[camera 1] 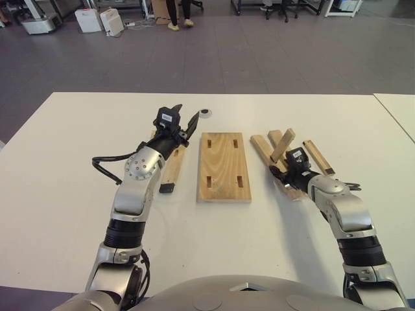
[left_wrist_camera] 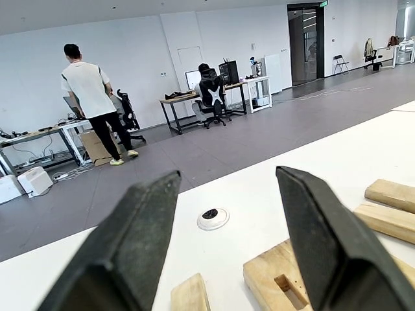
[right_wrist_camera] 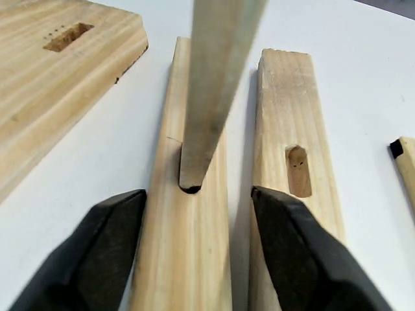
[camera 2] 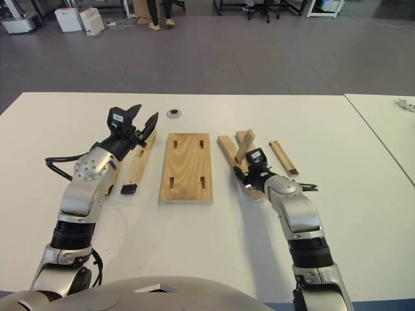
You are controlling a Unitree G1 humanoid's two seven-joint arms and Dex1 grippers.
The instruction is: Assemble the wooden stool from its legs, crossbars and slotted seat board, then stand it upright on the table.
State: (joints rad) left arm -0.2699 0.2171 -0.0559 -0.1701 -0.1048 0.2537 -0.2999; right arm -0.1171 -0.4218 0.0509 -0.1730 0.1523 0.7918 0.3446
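- The right gripper (right_wrist_camera: 198, 201) is open, with one finger on each side of a leg (right_wrist_camera: 194, 272) that lies on the table (camera 1: 65, 162).
- A crossbar (right_wrist_camera: 217, 84) stands leaning in this leg's slot.
- A second leg (right_wrist_camera: 292, 129) lies just beside.
- The left gripper (camera 1: 187, 113) is open, above a third leg (camera 1: 172, 170).
- The slotted seat board (camera 1: 224, 165) lies flat between the arms.
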